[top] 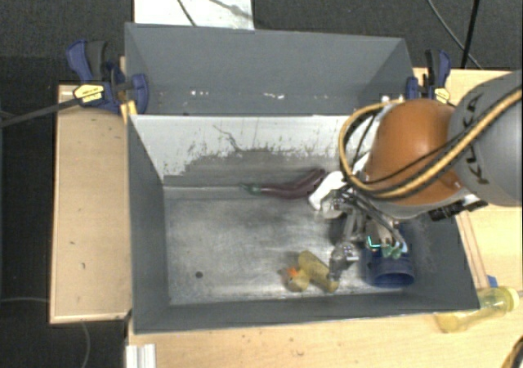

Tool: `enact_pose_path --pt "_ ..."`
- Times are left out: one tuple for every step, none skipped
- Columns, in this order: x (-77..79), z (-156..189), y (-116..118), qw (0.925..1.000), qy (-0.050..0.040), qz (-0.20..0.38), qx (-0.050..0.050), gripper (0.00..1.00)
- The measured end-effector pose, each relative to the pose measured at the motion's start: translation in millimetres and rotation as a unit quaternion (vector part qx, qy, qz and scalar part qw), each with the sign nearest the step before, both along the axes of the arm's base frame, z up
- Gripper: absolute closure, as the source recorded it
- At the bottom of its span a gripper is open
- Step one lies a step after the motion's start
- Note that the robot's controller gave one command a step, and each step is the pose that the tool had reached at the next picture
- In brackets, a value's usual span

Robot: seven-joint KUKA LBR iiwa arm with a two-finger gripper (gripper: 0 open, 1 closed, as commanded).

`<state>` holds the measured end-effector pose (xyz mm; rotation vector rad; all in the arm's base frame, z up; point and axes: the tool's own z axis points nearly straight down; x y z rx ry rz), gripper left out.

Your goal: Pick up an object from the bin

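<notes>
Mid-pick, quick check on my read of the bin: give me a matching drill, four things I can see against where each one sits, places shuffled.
Things:
1. blue cup
2. yellowish lumpy thing
3. dark purplish long thing
4. pincer

Places:
A. along the foot of the back wall of the bin
B. front corner on the view's right
C. on the floor close to the front wall, right of the middle
D. between the blue cup and the yellowish thing, just over that thing's right end

Pairs: 1-B, 2-C, 3-A, 4-D
</notes>
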<state>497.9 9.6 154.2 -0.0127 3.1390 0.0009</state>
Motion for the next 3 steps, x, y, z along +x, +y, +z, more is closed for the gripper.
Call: enact_pose_path --pt "4.9 -75 18 0.9986 0.0134 0.051 0.001 1.0" --pt "4.7 -76 18 0.9986 0.0138 0.051 0.001 1.0" --pt "2.6 75 31 0.9967 -0.0013 0.082 0.0 1.0"
